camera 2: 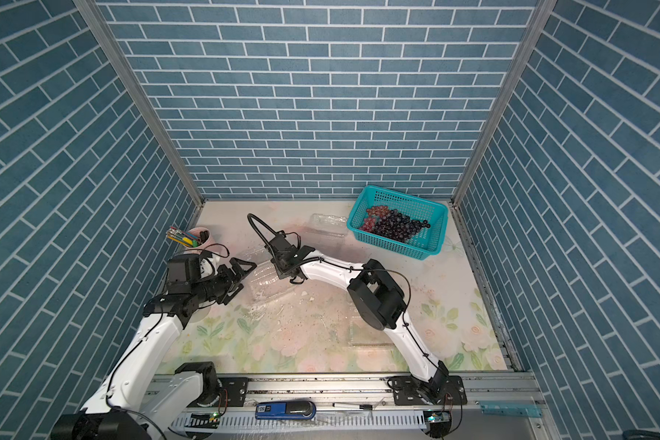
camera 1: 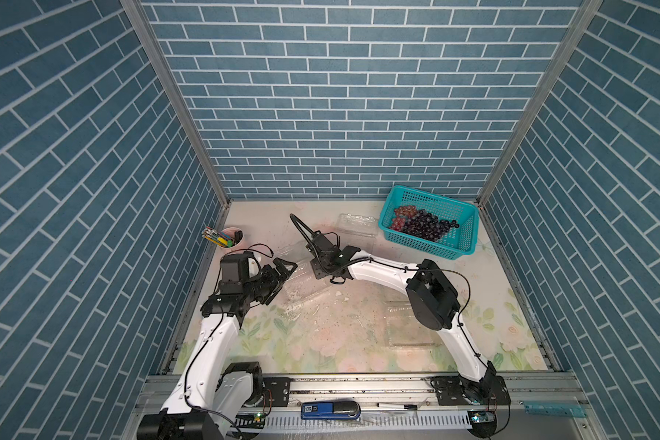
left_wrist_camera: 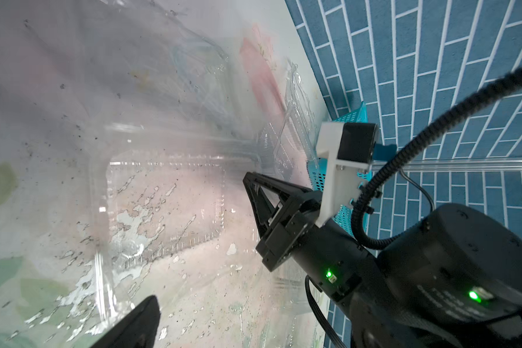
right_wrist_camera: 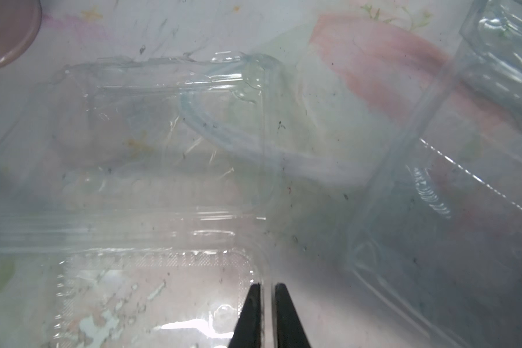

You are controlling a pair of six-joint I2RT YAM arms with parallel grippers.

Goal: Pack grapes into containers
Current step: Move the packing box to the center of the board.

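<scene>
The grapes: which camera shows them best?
A top view: both top views look straight into the teal basket, showing the grapes, red-pink beside dark purple, unobstructed. The left wrist view catches only slivers of the basket, no grapes. The right wrist view shows the clear container below it, no grapes.

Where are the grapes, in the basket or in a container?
In the teal basket: red and dark grapes lie heaped inside its walls.

Grapes (camera 1: 423, 224) lie in the basket (camera 1: 427, 244); a container (camera 1: 357, 224) just left of it.
</scene>
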